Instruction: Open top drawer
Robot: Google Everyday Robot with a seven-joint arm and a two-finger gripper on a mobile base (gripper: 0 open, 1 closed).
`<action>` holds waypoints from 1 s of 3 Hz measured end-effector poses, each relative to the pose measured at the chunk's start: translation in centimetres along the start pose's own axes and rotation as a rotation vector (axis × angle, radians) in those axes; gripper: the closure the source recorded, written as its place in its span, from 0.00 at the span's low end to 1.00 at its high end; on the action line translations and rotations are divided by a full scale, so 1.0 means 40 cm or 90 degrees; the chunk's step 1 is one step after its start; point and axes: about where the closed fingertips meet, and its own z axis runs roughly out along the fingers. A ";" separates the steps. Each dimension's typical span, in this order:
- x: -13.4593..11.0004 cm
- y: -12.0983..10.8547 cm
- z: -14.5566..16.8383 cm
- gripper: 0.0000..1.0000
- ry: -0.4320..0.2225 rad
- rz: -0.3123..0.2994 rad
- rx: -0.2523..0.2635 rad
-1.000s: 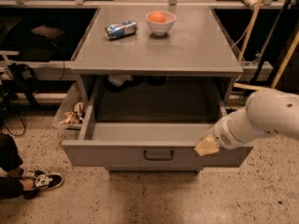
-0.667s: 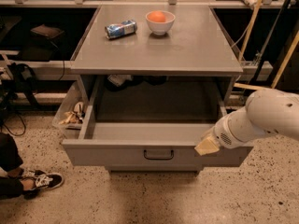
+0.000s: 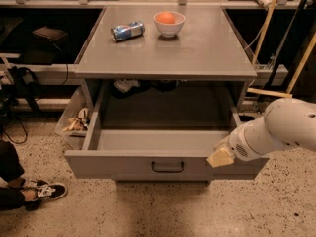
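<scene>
The top drawer is a wide grey metal drawer with a flat front and a small black bar handle at its centre. It stands pulled far out from under the grey table top, and a few black and white things lie at its back. My gripper is on a white arm coming in from the right. It sits at the right part of the drawer's front rim, to the right of the handle. A pale fingertip shows against the drawer front.
On the table top lie a tipped blue can and a white bowl holding an orange fruit. A clear bin of clutter stands left of the drawer. A person's shoes are at the left floor. Wooden poles lean at right.
</scene>
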 end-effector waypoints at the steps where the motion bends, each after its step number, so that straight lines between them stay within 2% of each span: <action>1: 0.020 0.007 -0.006 1.00 -0.005 0.005 0.002; 3: 0.009 0.035 -0.020 1.00 -0.020 -0.004 0.007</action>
